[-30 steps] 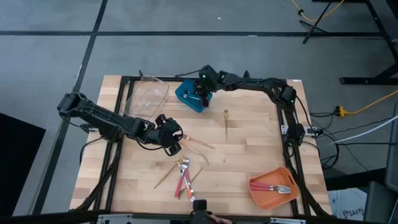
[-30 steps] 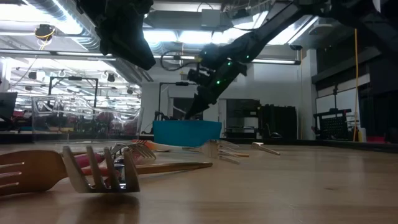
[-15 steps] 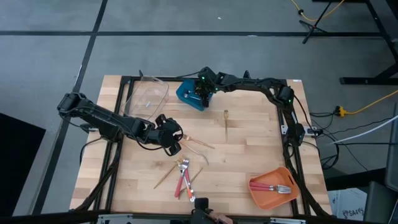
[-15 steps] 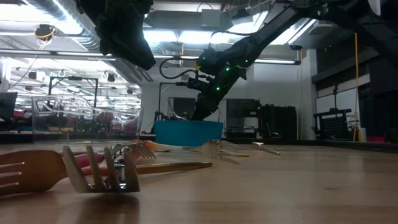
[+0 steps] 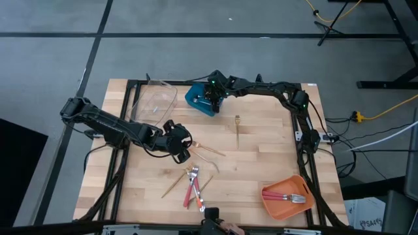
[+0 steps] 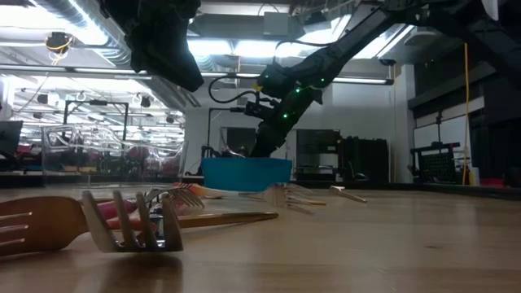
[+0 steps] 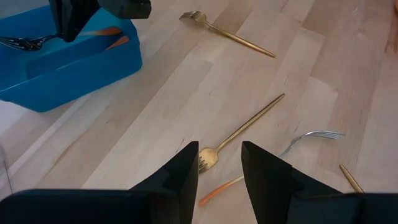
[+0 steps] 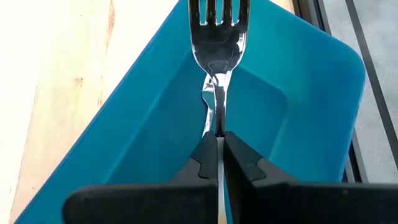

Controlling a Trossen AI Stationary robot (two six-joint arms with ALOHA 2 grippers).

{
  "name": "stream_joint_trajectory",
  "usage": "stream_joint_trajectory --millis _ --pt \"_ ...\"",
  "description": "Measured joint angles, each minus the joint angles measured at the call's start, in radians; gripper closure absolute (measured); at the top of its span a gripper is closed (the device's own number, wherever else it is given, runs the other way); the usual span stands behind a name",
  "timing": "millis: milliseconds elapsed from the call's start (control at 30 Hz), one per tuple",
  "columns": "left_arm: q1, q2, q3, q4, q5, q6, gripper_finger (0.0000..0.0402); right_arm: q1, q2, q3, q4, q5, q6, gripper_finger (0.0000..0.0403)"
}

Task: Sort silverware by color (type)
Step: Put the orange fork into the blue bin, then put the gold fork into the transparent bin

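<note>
My right gripper (image 5: 210, 98) hangs over the blue bin (image 5: 194, 103) at the table's far side, shut on a fork whose silver head (image 8: 217, 37) points away from it over the bin's inside (image 8: 292, 106). My left gripper (image 7: 219, 163) hovers open near the table's middle left. Its fingers stand on either side of the head of a gold fork (image 7: 245, 124) that lies flat on the wood, and they touch nothing. An orange-handled fork (image 7: 292, 146) lies beside it. Another gold fork (image 5: 238, 128) lies farther right. A small pile of forks (image 5: 192, 184) lies near the front edge. My right gripper pinches the fork's slim neck (image 8: 217, 121), just behind the silver head, between its two fingers. The fingers lie along the fork and slant down into the blue bin. They hide only part of the handle. The head sticks out beyond the fingertips, held above the bin's floor.
A clear bin (image 5: 155, 101) stands left of the blue one. An orange bin (image 5: 274, 202) with red-handled utensils sits at the front right corner. An orange handle (image 7: 118, 41) rests inside the blue bin. Bare wood lies between the gold fork and the orange bin.
My right gripper has tipped a little over the blue bin, still shut on the fork. My left gripper has kept still.
</note>
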Motion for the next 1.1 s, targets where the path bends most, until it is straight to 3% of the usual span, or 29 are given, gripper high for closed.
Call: stream_joint_trajectory --millis 200,600,967,1100 --pt "0.0 0.0 0.0 0.0 0.0 0.0 0.0286 0.0 0.0 0.0 0.0 -0.002 0.0 0.0396" --pt "0.0 0.0 0.0 0.0 0.003 0.0 0.0286 0.0 0.069 0.0 0.019 0.006 0.0 0.0314" --pt "0.0 0.0 0.0 0.01 0.025 -0.011 0.0286 0.0 0.05 0.0 0.018 0.011 -0.001 0.0315" --pt "0.0 0.0 0.0 0.015 0.077 -0.012 0.0286 0.0 -0.007 0.0 -0.002 0.011 0.0 0.0315"
